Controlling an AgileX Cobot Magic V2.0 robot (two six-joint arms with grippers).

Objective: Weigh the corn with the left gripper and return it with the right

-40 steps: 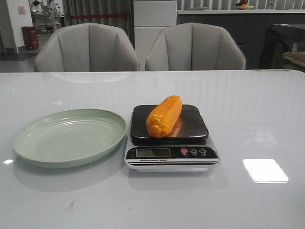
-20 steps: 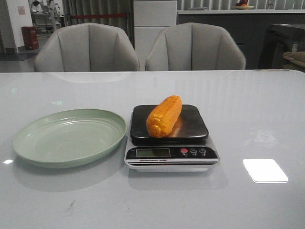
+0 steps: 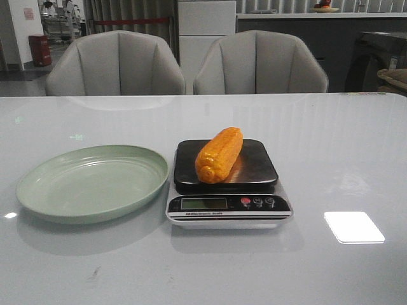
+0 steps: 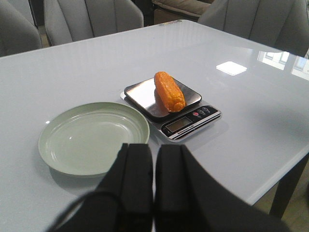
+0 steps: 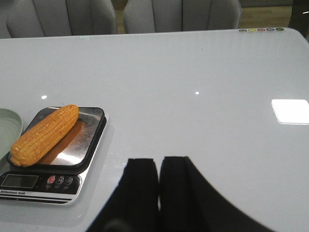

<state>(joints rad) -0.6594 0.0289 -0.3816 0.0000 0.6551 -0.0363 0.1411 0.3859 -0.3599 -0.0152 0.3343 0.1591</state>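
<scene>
Grey glossy table [image 3: 331, 146] carries everything, two grey chairs [image 3: 114, 63] behind its far edge. Bright window reflection on the table surface toward the robot's right. Pale green plate [image 3: 44, 190] sits on the robot's left part of the table, bare inside, its rim just beside the scale, cannot tell if touching. Kitchen scale [image 3: 267, 171] sits near table centre, dark shiny platform, silver front strip with display [image 3: 203, 203] and three small buttons [image 3: 257, 202], one red. Display reading too small to tell. The corn [image 3: 219, 154] lies on its side on the scale platform, set diagonally, thick end toward the robot and display, narrow end toward the chairs; nothing grips it. Left gripper [image 4: 153, 181] hangs above the near table edge, well apart from plate and scale, jaws pressed together with only a thin seam between the fingers, holding nothing. Right gripper [image 5: 158, 186] hangs over bare table on the robot's right of the scale, apart from it, jaws likewise closed to a thin slit, holding nothing
</scene>
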